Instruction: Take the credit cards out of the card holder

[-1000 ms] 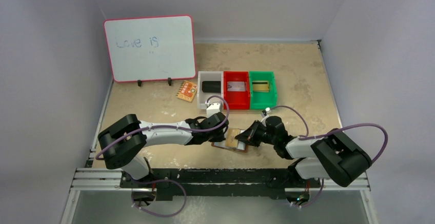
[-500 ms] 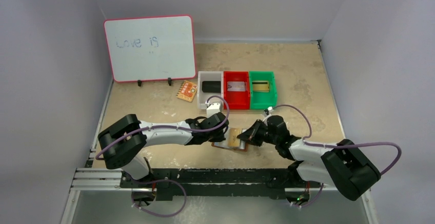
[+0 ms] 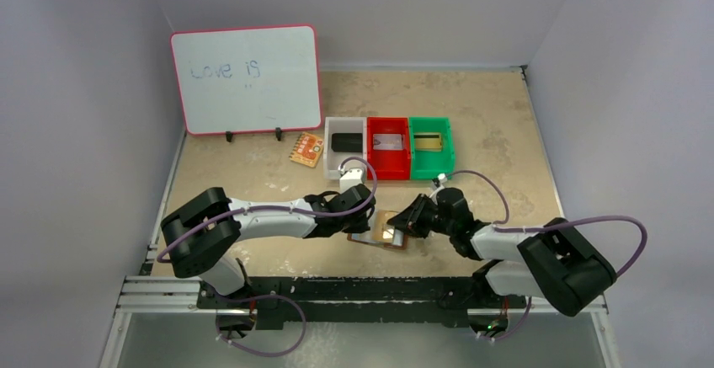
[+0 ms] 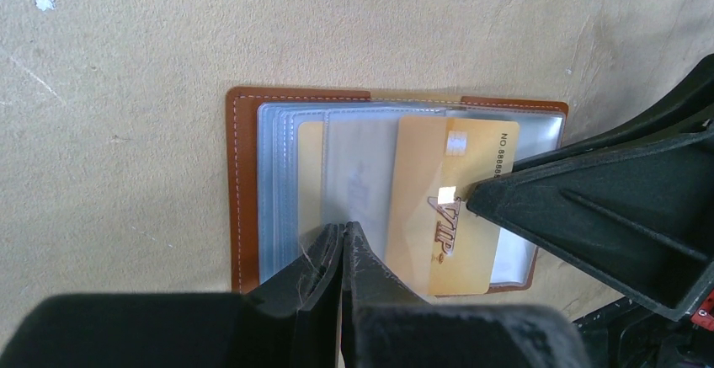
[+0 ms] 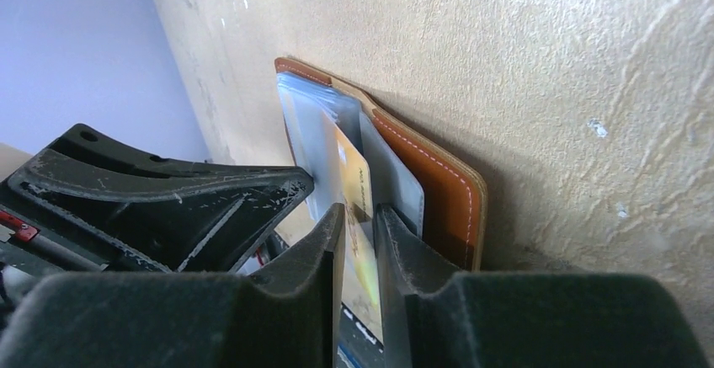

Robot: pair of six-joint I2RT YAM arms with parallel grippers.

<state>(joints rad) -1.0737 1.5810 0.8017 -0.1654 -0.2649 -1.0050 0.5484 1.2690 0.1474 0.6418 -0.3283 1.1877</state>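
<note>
Card extraction: closed left gripper (image 4: 343, 242) pins card holder (image 4: 244, 183); right gripper (image 5: 359, 212), jaws narrowly parted, straddles gold VIP card (image 4: 438, 216), which next likely needs pinching and sliding out.

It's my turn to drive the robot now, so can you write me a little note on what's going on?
Left gripper: shut, tips pressing down on the card holder.
Right gripper: fingers either side of the gold VIP card; whether it is gripping is unclear.
Card holder: lying open on the table, between the two arms.
Done: the white bin, red bin and green bin each seem to hold a card.
Left: pull the VIP card free. Another yellow card shows inside a sleeve.
</note>
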